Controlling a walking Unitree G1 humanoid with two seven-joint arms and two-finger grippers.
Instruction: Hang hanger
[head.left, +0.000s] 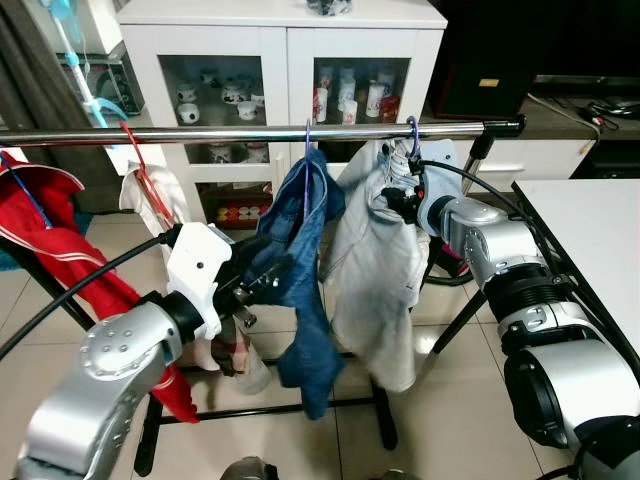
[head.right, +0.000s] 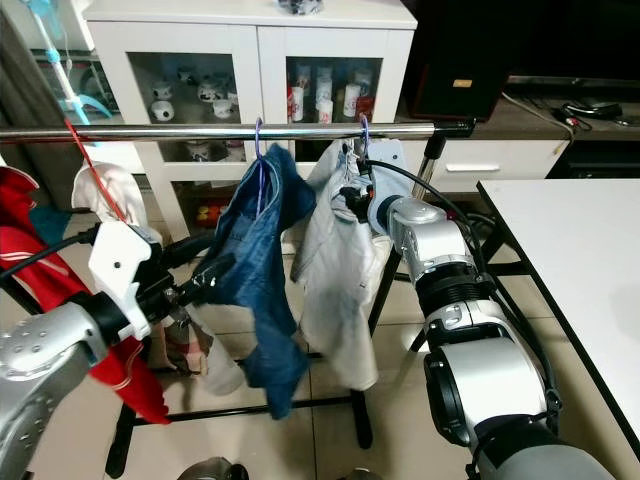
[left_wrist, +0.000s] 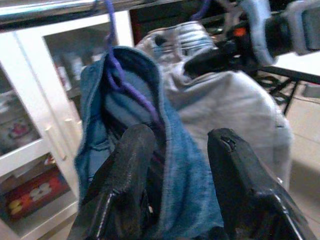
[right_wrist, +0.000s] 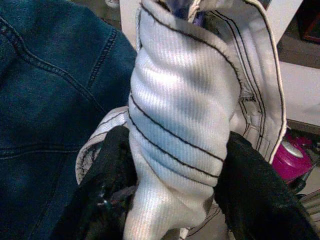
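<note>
Both grippers' tips lie half-buried: left gripper (left_wrist: 175, 165) in denim jacket (head.left: 300, 270), right gripper (right_wrist: 175, 170) in grey garment (head.left: 375, 270).

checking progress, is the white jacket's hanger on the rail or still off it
On the rail: the purple hanger hook loops over the metal rail, white jacket hanging below. The right gripper is open around its cloth.

Bare rail (head.left: 220, 133) lies open between the red hanger (head.left: 145, 178) and the denim jacket (head.left: 300, 260), which presses against the white jacket (head.left: 375, 270); the white table (head.left: 600, 240) crowds the right.
</note>
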